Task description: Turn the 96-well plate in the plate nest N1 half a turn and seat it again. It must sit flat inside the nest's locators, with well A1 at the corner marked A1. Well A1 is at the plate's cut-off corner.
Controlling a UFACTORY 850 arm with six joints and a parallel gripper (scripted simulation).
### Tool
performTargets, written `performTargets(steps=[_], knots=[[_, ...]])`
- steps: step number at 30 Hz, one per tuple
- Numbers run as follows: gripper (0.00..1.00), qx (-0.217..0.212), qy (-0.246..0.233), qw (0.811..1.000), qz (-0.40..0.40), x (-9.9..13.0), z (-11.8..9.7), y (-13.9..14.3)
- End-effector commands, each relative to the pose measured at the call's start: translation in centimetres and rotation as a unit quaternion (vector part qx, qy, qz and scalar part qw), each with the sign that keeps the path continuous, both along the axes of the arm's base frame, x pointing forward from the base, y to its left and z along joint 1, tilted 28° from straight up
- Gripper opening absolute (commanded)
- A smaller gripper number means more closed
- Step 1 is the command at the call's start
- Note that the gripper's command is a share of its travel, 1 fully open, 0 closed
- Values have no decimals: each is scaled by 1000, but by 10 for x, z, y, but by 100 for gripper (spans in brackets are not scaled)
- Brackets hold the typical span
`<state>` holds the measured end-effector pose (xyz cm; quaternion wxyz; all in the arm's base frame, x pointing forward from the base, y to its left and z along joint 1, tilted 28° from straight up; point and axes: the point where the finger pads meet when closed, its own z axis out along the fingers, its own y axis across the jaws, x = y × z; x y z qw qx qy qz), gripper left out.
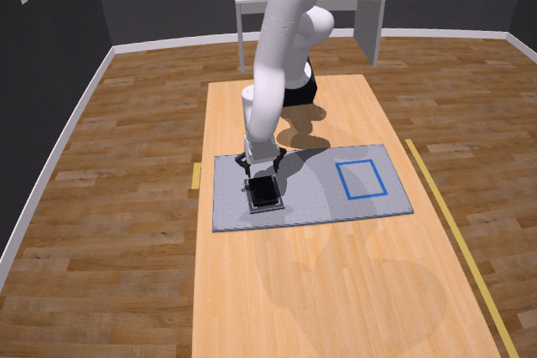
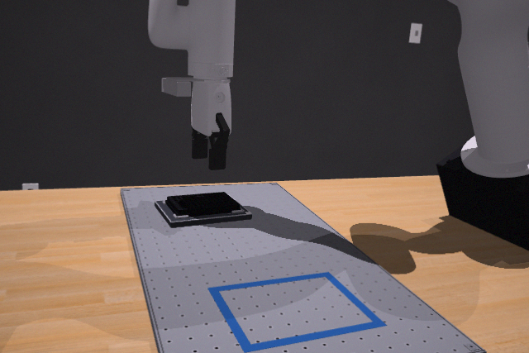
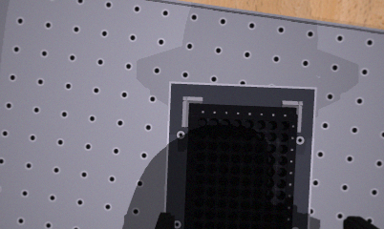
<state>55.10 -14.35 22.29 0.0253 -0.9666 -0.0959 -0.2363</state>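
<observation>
In the middle of the top view you've got the grey perforated metal breadboard (image 1: 312,206) lying across the light wooden surface (image 1: 329,293), and near its left end sits the black 96-well plate (image 1: 264,189) inside the dark square plate nest with a pale border (image 1: 265,208). The plate looks flat and inside the nest's outline. In the wrist view you can see two light L-shaped corner locators (image 3: 191,102) hugging the plate's (image 3: 237,172) far corners, with the nest frame (image 3: 176,157) around it. I can't make out the cut-off corner or the A1 mark from these shots, so I can't tell you which way the plate faces.

The black two-finger gripper on the white arm (image 2: 208,153) hangs above the plate (image 2: 202,202), well apart from it, pointing straight down. Its jaws are spread fully wide with nothing between them; the two dark fingertips just poke in at the bottom edge of the wrist view, either side of the plate. The arm's shadow falls over the plate and the breadboard (image 2: 273,255).

Moving right, there's a blue tape rectangle outline (image 1: 361,179) on the breadboard, well apart from the nest. Further right in the exterior view you see the arm's black base block (image 2: 474,207) standing on the surface (image 2: 55,255).
</observation>
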Motion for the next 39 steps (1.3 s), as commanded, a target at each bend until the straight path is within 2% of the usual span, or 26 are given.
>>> performTargets(steps=[1, 14, 39], knots=[[100, -1, -7, 1000, -17, 7, 3, -1], [100, -1, -7, 1000, -17, 7, 3, -1], [100, -1, -7, 1000, -17, 25, -30, 2]])
